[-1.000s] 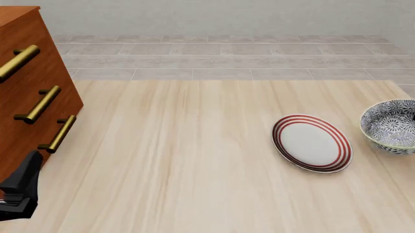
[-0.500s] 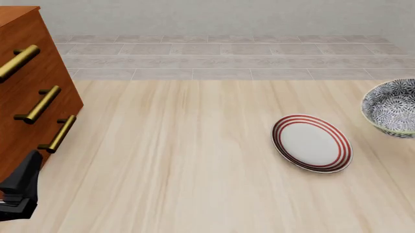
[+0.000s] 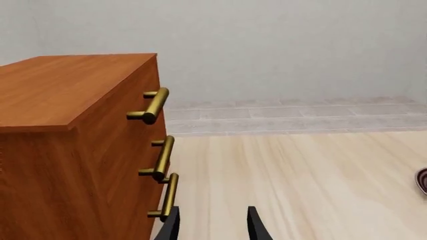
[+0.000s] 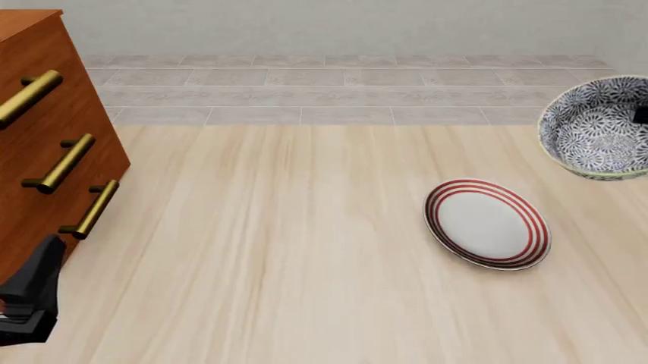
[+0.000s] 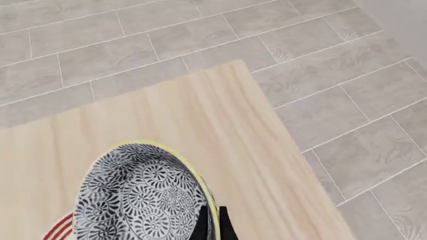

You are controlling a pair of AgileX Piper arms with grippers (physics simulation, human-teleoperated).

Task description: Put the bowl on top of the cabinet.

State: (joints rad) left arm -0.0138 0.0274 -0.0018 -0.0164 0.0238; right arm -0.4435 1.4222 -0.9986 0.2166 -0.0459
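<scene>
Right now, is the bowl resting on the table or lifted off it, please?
Lifted: the bowl hangs tilted above the table, its rim pinched by the right gripper.

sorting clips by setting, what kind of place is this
Likely a simulated tabletop test scene, not a real room: a pale wooden table over grey tiled floor, carrying a drawer cabinet, a red-ringed plate and a patterned bowl.

Front camera looks down the table; left wrist camera sits close by the cabinet at 9 o'clock; right wrist camera, seemingly higher, overlooks the bowl at 2 o'clock.
</scene>
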